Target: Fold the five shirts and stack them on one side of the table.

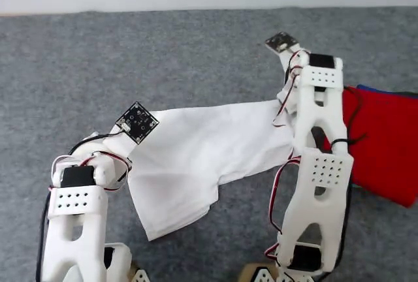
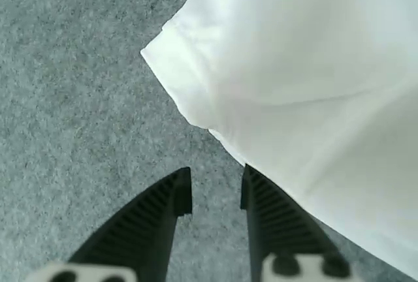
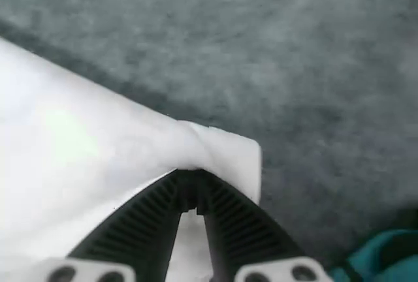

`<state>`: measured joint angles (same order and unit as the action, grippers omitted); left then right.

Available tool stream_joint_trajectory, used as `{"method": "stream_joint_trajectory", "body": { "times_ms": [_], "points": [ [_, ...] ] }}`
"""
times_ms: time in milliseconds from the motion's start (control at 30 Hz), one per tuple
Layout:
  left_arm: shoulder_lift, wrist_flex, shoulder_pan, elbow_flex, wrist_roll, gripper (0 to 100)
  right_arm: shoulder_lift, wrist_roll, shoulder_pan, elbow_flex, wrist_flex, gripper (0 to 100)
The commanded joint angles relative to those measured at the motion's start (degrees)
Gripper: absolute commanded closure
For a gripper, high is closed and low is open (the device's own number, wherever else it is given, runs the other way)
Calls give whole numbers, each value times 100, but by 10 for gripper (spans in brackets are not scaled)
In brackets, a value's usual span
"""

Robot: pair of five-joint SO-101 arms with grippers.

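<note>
The task is judged to be in progress, with a stack begun but not completed. A red shirt (image 1: 385, 145) is found lying folded at the right-hand side of the table (image 1: 130, 53). A narrow blue edge (image 1: 375, 90) is noted along its far side and is taken to be a second garment beneath it. How many items lie in that stack cannot be determined. A white shirt (image 1: 196, 151) is spread loosely across the middle of the table, creased and folded in half lengthwise, between the two arms. One corner of it is pinched by the right gripper (image 3: 191, 181), whose jaws are closed tight on the cloth. The left gripper (image 2: 215, 187) is held partly open over bare table just beside the opposite edge of the white shirt, with nothing between its jaws. The rest of the folding of the white shirt and its placing on the stack are judged outstanding, and any remaining shirts are unaccounted for.
</note>
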<state>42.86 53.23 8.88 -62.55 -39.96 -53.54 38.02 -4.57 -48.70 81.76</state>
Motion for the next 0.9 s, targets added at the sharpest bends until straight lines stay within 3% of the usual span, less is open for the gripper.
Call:
{"method": "stream_joint_trajectory", "body": {
  "times_ms": [0,267,500,867],
  "points": [
    [105,-79,62,48,-18,863,66,-26,-22,-914,655,986],
    [105,-79,26,57,-18,863,31,-62,22,-1925,1771,913],
    [105,-79,26,84,-18,863,92,-308,180,-1301,2088,969],
    [105,-88,26,84,-18,863,330,-800,154,-325,2105,973]
  ]
}}
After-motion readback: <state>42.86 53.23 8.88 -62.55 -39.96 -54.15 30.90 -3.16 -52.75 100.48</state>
